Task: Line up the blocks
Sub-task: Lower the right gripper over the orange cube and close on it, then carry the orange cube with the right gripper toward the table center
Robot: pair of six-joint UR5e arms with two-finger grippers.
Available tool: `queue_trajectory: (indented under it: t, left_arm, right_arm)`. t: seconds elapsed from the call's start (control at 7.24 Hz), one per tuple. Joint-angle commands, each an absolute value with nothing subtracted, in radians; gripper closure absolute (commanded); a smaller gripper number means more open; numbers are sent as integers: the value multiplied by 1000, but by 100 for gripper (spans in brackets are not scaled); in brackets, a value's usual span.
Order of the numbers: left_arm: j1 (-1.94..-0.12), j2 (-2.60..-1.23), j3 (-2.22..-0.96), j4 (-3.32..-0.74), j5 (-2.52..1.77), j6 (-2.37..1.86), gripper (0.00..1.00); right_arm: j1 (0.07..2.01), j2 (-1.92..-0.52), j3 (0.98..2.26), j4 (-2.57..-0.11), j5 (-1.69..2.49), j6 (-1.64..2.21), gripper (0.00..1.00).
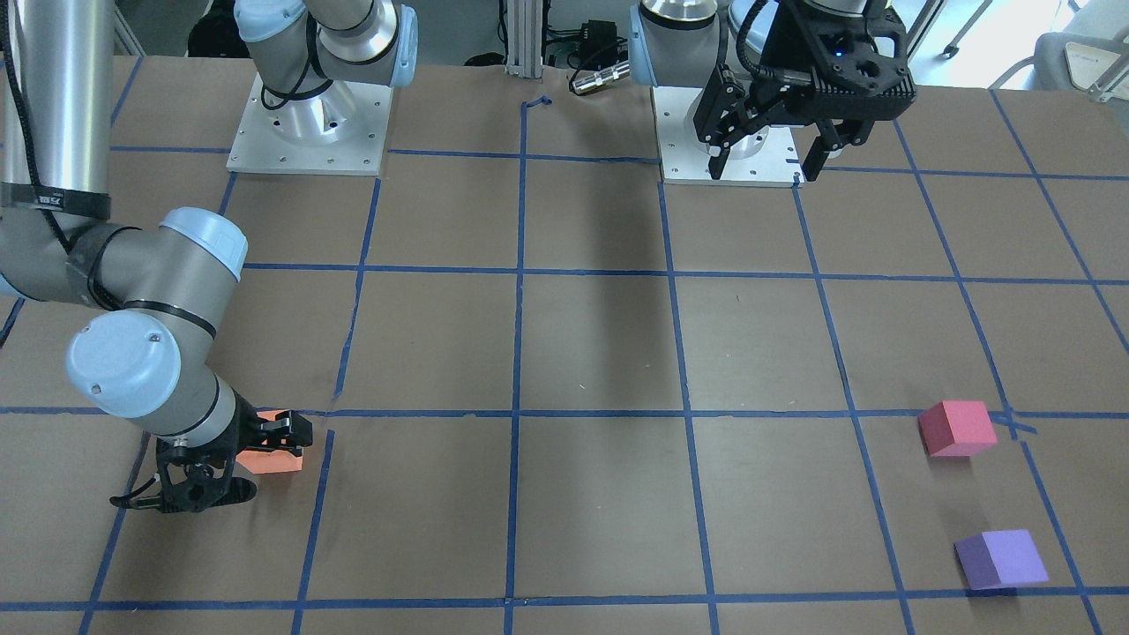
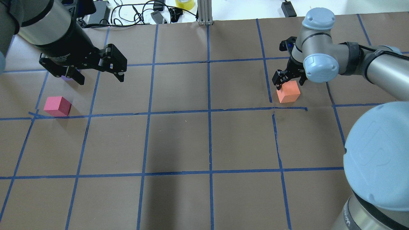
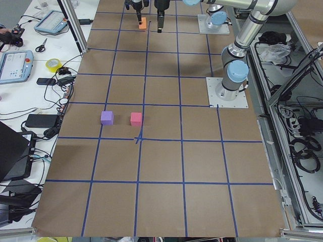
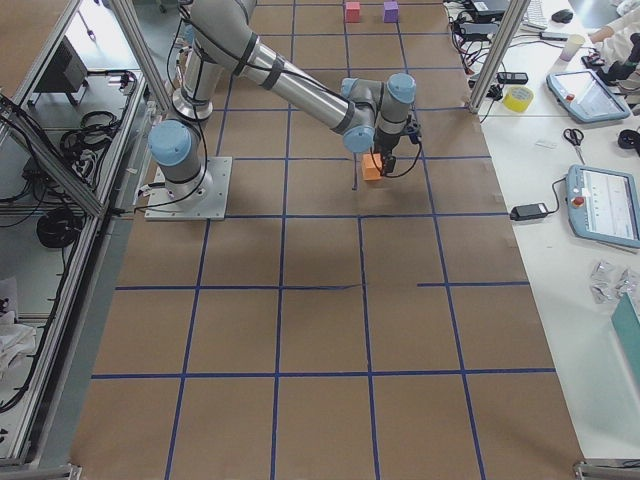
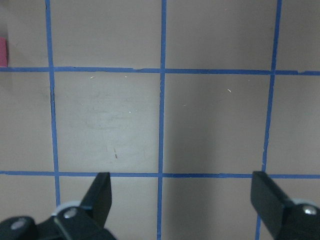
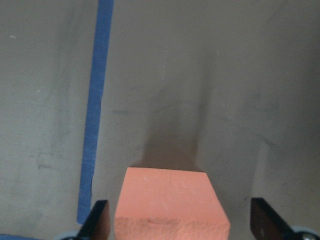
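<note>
The orange block [image 2: 288,92] sits on the table between the open fingers of my right gripper [image 2: 289,85]. The right wrist view shows the block [image 6: 170,205] with a gap to each fingertip [image 6: 100,220]. The pinkish-red block [image 2: 57,106] and the purple block [image 1: 1001,558] lie apart from each other on the robot's left side of the table. In the overhead view the purple block is almost hidden behind my left gripper [image 2: 100,78]. The left gripper is open, empty and held high above the table.
Blue tape lines [image 2: 208,111] divide the brown table into squares. The two arm bases [image 1: 309,123] [image 1: 732,141] stand at the robot's edge. Cables, a yellow tape roll [image 2: 184,3] and an aluminium post [image 2: 204,12] lie along the far edge.
</note>
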State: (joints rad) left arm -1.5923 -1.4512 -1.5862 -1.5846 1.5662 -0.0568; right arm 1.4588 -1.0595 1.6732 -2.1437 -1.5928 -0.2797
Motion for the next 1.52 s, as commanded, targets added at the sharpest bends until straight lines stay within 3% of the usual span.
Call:
queue_trajectory:
  t: [0.0, 0.14, 0.28, 0.41, 0.83, 1.38]
  left_arm:
    - [-1591, -1451, -1586, -1585, 1566, -57, 0]
    - [-1592, -1451, -1586, -1585, 1566, -57, 0]
    - [-1592, -1450, -1586, -1585, 1566, -57, 0]
    - [-1592, -1450, -1586, -1585, 1566, -57, 0]
    - [-1592, -1450, -1586, -1585, 1566, -57, 0]
    - [-1592, -1450, -1586, -1586, 1566, -57, 0]
  right_arm:
    - [1459, -1055, 1677, -2143, -1592, -278, 20]
    - [1459, -1045, 1677, -2143, -1592, -270, 63]
    - [1459, -1043, 1675, -2143, -1592, -265, 88]
    - [1459, -1048, 1674, -2140, -1589, -265, 100]
    - [1512, -1143, 1637, -2120, -1589, -116, 100]
    - [1788, -1080, 1520, -2095, -1580, 266, 100]
